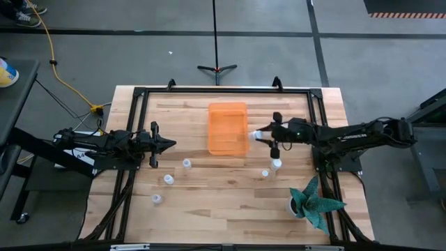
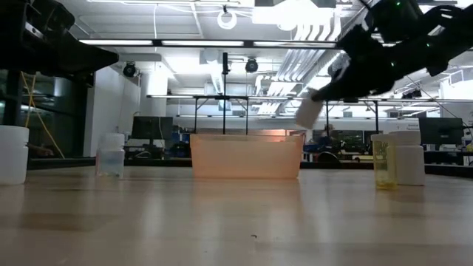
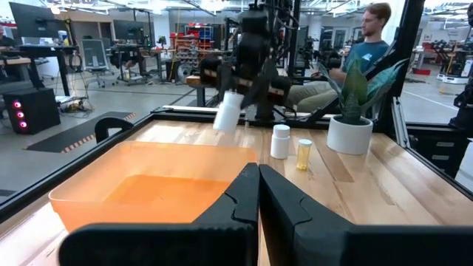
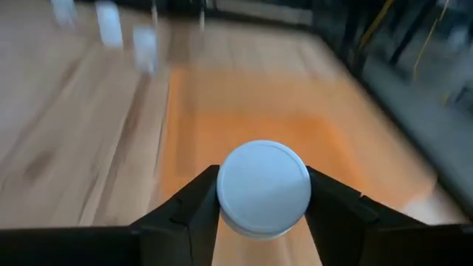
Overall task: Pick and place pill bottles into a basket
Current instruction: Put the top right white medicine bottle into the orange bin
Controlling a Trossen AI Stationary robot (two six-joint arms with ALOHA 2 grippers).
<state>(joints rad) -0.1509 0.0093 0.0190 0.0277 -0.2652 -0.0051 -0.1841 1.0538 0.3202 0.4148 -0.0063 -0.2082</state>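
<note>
- Left gripper (image 1: 169, 144): at the left-centre of the high view, held over the worktop (image 1: 230, 202) with its fingers (image 3: 244, 196) pressed together and nothing between them; it points toward the basket.
- Three pill bottles on the worktop, lower left of centre in the high view: one (image 1: 157, 199) lowest, one (image 1: 168, 180) above it, and one (image 1: 187, 164) nearest the basket; all upright and well apart from one another.
- Basket (image 1: 228, 128): translucent orange bin at the centre of the high view; in the low view (image 2: 247, 155) it stands mid-frame on the worktop.
- Held pill bottle (image 1: 257, 134): clamped in the right gripper, tilted, just right of the basket's right edge in the high view; in the low view (image 2: 308, 112) it hangs above the basket's right rim, clear of it.
- Right gripper (image 1: 262, 137): right of the basket in the high view, fingers (image 4: 336, 207) closed on either side of the held bottle's white cap (image 4: 264, 188).
- Two more pill bottles right of centre: a small one (image 1: 265, 173) and a taller white-capped one (image 1: 277, 164) just beside it.
- Potted plant (image 1: 310, 202): white pot with teal leaves, lower right of the high view.
- A seated person (image 3: 362, 52) shows at the upper right of the left wrist view, beyond the worktop.
</note>
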